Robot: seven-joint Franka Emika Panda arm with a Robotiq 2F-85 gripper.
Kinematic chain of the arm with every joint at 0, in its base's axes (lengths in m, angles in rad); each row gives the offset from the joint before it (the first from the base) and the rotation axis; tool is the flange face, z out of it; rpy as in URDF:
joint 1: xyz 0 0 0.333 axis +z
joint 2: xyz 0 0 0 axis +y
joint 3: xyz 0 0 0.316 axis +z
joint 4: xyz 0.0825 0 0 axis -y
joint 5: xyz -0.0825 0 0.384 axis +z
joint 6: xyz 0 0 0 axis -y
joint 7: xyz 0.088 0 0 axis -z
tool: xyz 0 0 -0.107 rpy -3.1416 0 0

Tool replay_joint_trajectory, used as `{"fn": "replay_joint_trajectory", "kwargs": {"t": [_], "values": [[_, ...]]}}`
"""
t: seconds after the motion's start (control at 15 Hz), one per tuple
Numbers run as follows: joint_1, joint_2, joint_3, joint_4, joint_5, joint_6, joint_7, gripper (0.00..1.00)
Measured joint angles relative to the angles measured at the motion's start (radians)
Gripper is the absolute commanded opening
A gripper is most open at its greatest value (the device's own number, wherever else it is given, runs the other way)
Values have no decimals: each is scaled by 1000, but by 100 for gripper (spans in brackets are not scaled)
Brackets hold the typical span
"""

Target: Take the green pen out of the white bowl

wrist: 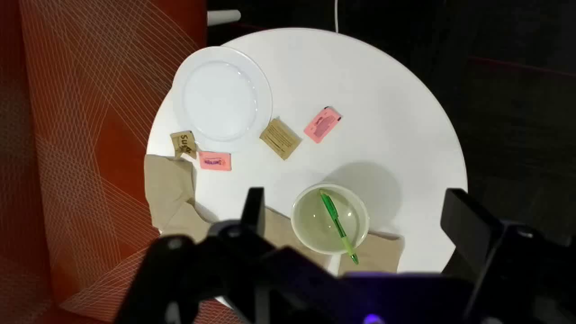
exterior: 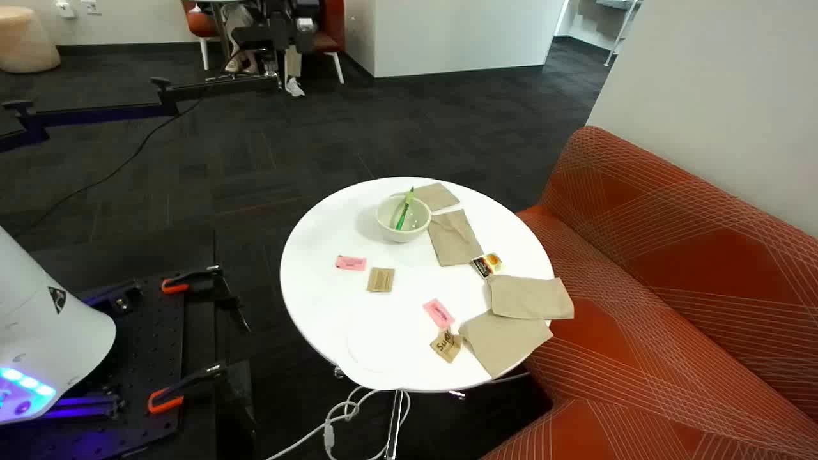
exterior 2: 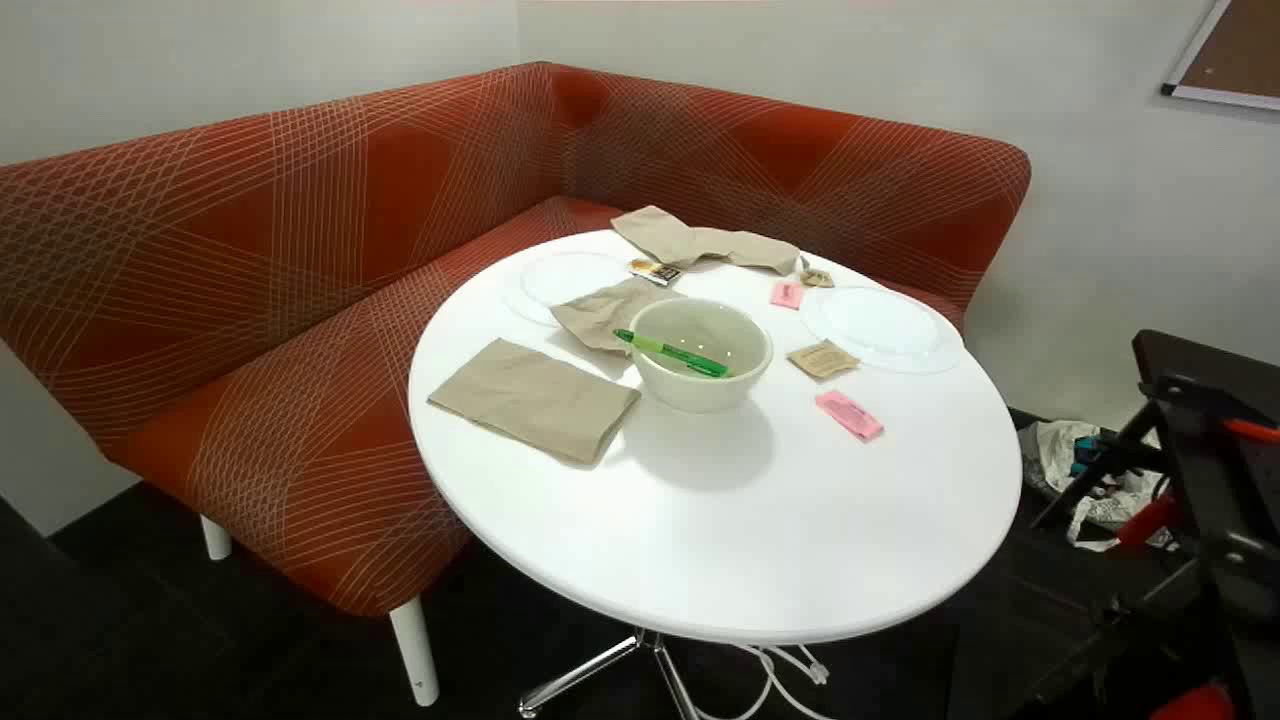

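Note:
The white bowl stands upright on the round table in both exterior views point(exterior: 400, 236) point(exterior 2: 695, 392). The bright green pen lies slanted in the bowl in both exterior views point(exterior: 404, 211) point(exterior 2: 680, 354), with one end sticking out past the rim. In the wrist view the bowl point(wrist: 310, 223) and the pen point(wrist: 337, 222) appear between the fingers of my gripper point(wrist: 354, 204). The gripper is wide open, with nothing between its fingertips. It seems to be well above the table. It shows at the top of the first exterior view, left of centre, but not in the second.
The white table point(exterior 2: 800, 540) holds brown napkins point(exterior 2: 540, 400), pink packets point(wrist: 322, 124), tan packets point(wrist: 280, 138) and clear or white plates point(wrist: 220, 101). A red sofa point(exterior: 613, 306) borders the table. The arm's white base point(exterior: 51, 338) stands on a black bench.

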Motion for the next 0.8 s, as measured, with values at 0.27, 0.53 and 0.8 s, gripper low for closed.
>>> {"fn": "replay_joint_trajectory", "kwargs": {"t": [0.27,0.53,0.8], "values": [[0,0,0,0,0,0,0,100],[3,0,-2,0,0,1,-1,100],[14,18,-19,-21,1,108,-15,100]]}}
